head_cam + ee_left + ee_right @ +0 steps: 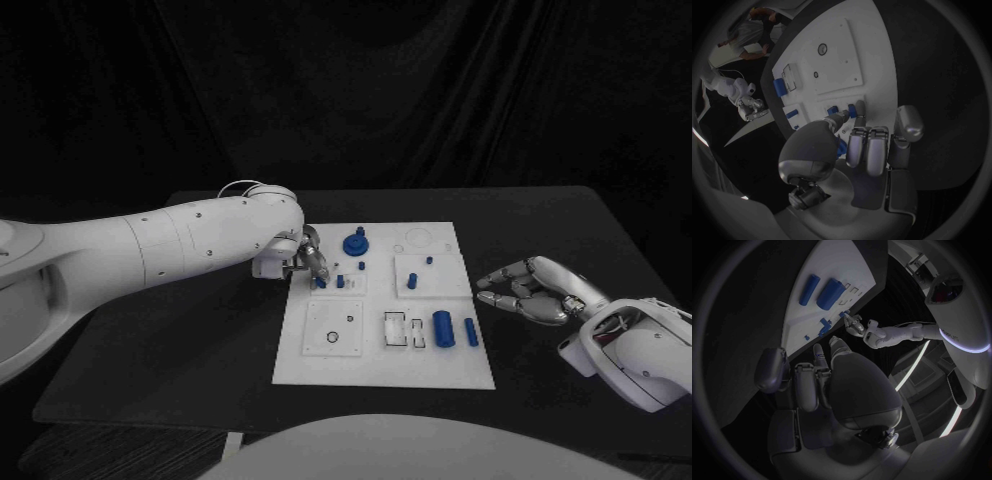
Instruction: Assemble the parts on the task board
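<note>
Pinching a small blue peg (319, 283) at the board's (433, 375) left edge, the left hand (296, 258) grips it between fingertips. Off the board's right edge, the right hand (528, 288) hovers, fingers loosely curled, holding nothing.

The counter (216, 350) is a black, matte slab with rounded corners, and it serves as the landmark here. Behind its far edge hangs a black curtain (361, 90) in soft vertical folds, taking up the whole backdrop. To either side of the counter the surroundings fall into darkness. Below its near left corner a strip of dim, greyish floor (130, 450) shows. The lighting is low and even, casting no sharp shadows on the counter.
</note>
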### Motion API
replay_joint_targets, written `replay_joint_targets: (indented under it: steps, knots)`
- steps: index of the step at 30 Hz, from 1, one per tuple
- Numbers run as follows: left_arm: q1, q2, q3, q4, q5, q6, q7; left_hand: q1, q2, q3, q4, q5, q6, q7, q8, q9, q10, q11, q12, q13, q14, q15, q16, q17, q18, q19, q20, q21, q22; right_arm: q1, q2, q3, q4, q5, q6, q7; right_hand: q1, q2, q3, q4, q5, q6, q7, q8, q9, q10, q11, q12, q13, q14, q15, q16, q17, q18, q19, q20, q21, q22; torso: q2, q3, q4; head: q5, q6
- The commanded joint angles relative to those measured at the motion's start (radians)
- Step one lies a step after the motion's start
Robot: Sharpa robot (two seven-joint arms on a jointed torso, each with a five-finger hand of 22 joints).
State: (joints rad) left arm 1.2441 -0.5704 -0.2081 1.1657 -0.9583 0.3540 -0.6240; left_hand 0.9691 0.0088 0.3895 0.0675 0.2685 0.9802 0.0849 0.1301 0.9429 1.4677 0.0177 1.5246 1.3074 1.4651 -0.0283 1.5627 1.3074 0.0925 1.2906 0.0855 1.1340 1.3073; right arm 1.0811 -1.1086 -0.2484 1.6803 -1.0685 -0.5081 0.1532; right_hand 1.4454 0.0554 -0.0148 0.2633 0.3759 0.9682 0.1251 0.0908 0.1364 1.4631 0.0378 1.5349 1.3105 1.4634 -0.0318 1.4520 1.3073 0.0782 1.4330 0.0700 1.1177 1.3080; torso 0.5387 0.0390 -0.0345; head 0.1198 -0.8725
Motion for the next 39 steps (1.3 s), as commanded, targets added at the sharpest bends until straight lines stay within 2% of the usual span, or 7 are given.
replay_joint_targets:
  steps: [1,5,9,12,17,26,39]
  knots:
    - [-0.011,0.000,-0.007,0.000,-0.007,0.030,-0.012,-0.004,0.000,-0.011,0.006,-0.027,0.009,-0.002,-0.005,-0.001,0.040,0.002,-0.003,0.217,0.086,0.004,-0.002,0.240,0.008,-0.005,0.002,-0.006,0.131,-0.003,0.000,0.000,0.000,0.000,0.011,-0.020,0.014,-0.001,0.010,-0.003,0.016,0.006,-0.002,-0.007,-0.002,0.072,0.002,-0.005,0.222,0.072,0.001,-0.006,0.140,0.009,-0.006,0.005,-0.004,0.147,0.000,-0.0001,-0.0001,0.000,0.000]
    - [-0.011,0.001,-0.007,0.002,-0.007,0.031,-0.009,-0.011,0.001,-0.018,0.014,-0.049,0.012,-0.002,-0.005,-0.001,0.040,0.002,-0.003,0.217,0.086,0.004,-0.002,0.240,0.008,-0.004,0.002,-0.007,0.131,-0.003,0.000,0.000,0.000,0.000,0.012,-0.022,0.023,-0.004,0.019,-0.007,0.038,0.007,-0.001,-0.008,-0.003,0.071,0.002,-0.005,0.221,0.072,0.001,-0.006,0.140,0.009,-0.006,0.005,-0.006,0.147,0.000,-0.0002,-0.0003,0.001,0.000]
    - [-0.011,0.000,-0.007,0.004,-0.007,0.034,-0.006,-0.057,0.003,-0.059,0.070,-0.161,0.022,0.000,-0.007,-0.004,0.042,0.004,-0.001,0.218,0.087,0.005,-0.002,0.242,0.007,-0.001,0.003,-0.006,0.131,-0.003,0.001,0.000,0.000,0.000,0.013,-0.023,0.024,-0.004,0.021,-0.007,0.044,0.008,-0.001,-0.008,-0.003,0.071,0.003,-0.005,0.222,0.072,0.001,-0.006,0.140,0.009,-0.006,0.005,-0.006,0.147,0.000,-0.0002,-0.0001,0.001,0.000]
    - [-0.011,-0.001,-0.007,0.004,-0.007,0.035,-0.004,-0.092,0.007,-0.092,0.115,-0.192,0.025,0.001,-0.009,-0.005,0.042,0.004,-0.001,0.218,0.086,0.006,-0.002,0.241,0.007,-0.001,0.004,-0.008,0.131,-0.003,0.001,0.000,-0.001,0.000,0.014,-0.023,0.026,-0.005,0.024,-0.008,0.049,0.008,-0.001,-0.009,-0.004,0.070,0.003,-0.006,0.221,0.072,0.001,-0.007,0.139,0.010,-0.006,0.005,-0.007,0.146,0.000,0.0000,0.0000,0.000,0.000]
    - [-0.011,-0.002,-0.007,0.005,-0.007,0.032,0.002,-0.120,0.015,-0.155,0.188,-0.197,0.040,-0.001,-0.006,-0.001,0.044,0.004,0.000,0.219,0.088,0.006,-0.001,0.243,0.007,0.000,0.004,-0.009,0.131,-0.003,0.002,0.000,-0.001,0.000,0.015,-0.025,0.030,-0.006,0.028,-0.011,0.057,0.009,-0.001,-0.009,-0.004,0.071,0.003,-0.005,0.221,0.071,0.001,-0.007,0.139,0.010,-0.007,0.005,-0.008,0.146,0.000,0.0000,-0.0001,0.002,0.000]
    - [-0.011,-0.005,-0.007,0.006,-0.007,0.020,0.008,-0.117,0.035,-0.197,0.222,-0.195,0.083,-0.015,0.027,0.030,0.048,-0.007,0.003,0.222,0.091,-0.002,0.000,0.246,0.007,0.005,-0.002,-0.004,0.133,-0.003,0.003,0.000,-0.003,0.000,0.018,-0.026,0.034,-0.007,0.034,-0.013,0.066,0.011,-0.001,-0.009,-0.005,0.070,0.003,-0.006,0.220,0.071,0.001,-0.007,0.138,0.010,-0.007,0.005,-0.010,0.146,0.000,-0.0001,-0.0004,0.001,0.000]
    - [-0.011,-0.010,-0.007,0.018,-0.007,-0.024,0.044,-0.079,0.081,-0.214,0.218,-0.079,0.085,-0.029,0.062,0.085,0.065,-0.020,0.016,0.234,0.104,-0.015,0.007,0.262,0.002,0.024,-0.015,0.020,0.140,-0.004,0.005,0.000,-0.008,0.000,0.020,-0.028,0.036,-0.008,0.037,-0.014,0.070,0.011,-0.001,-0.009,-0.005,0.070,0.003,-0.006,0.220,0.071,0.001,-0.008,0.138,0.010,-0.008,0.005,-0.011,0.146,0.000,-0.0002,-0.0001,-0.001,0.000]
